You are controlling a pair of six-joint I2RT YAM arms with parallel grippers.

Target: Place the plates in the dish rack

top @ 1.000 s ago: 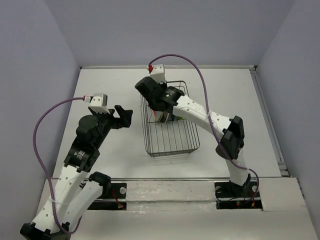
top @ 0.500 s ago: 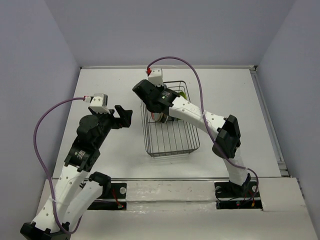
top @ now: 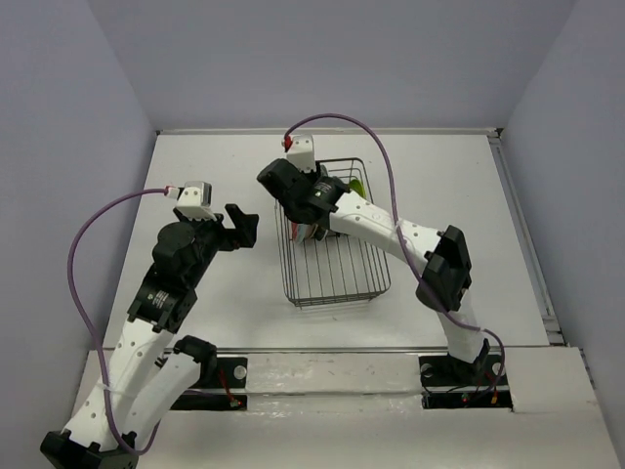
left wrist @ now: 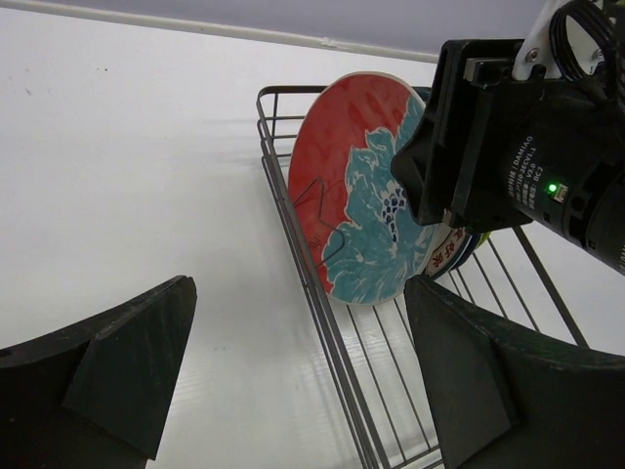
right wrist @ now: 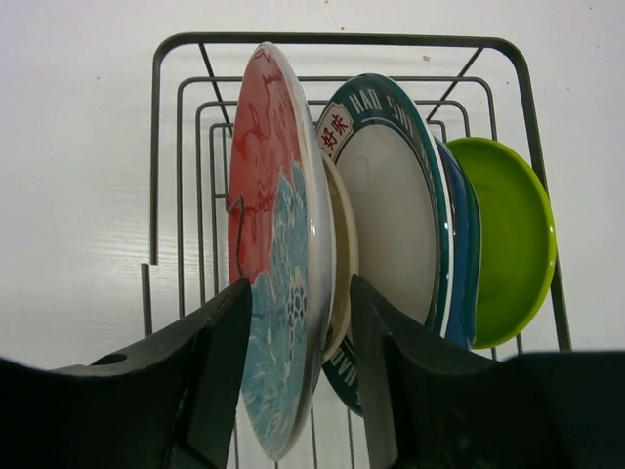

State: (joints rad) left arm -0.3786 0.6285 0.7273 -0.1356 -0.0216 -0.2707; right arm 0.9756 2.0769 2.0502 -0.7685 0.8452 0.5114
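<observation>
The dish rack (top: 332,283) stands mid-table. All five plates stand on edge in its far half. In the right wrist view, from left to right, they are the red plate (right wrist: 269,195), the cream one (right wrist: 342,244), the white one with a dark rim (right wrist: 391,215), the dark blue one (right wrist: 467,244) and the lime green one (right wrist: 508,244). My right gripper (right wrist: 298,288) reaches down over the rack (right wrist: 332,39). Its fingers stand slightly apart on either side of the red plate's top edge. My left gripper (top: 244,223) is open and empty above the table left of the rack. Its view shows the red plate (left wrist: 342,195).
The right arm's wrist (left wrist: 508,147) hangs over the rack's far end. The near half of the rack (left wrist: 322,322) holds bare wires. A raised wall edges the table at the back and the right (top: 518,215).
My right gripper has shifted a little to the left over the rack's far end. The green plate now shows beside it. The left arm has barely moved.
</observation>
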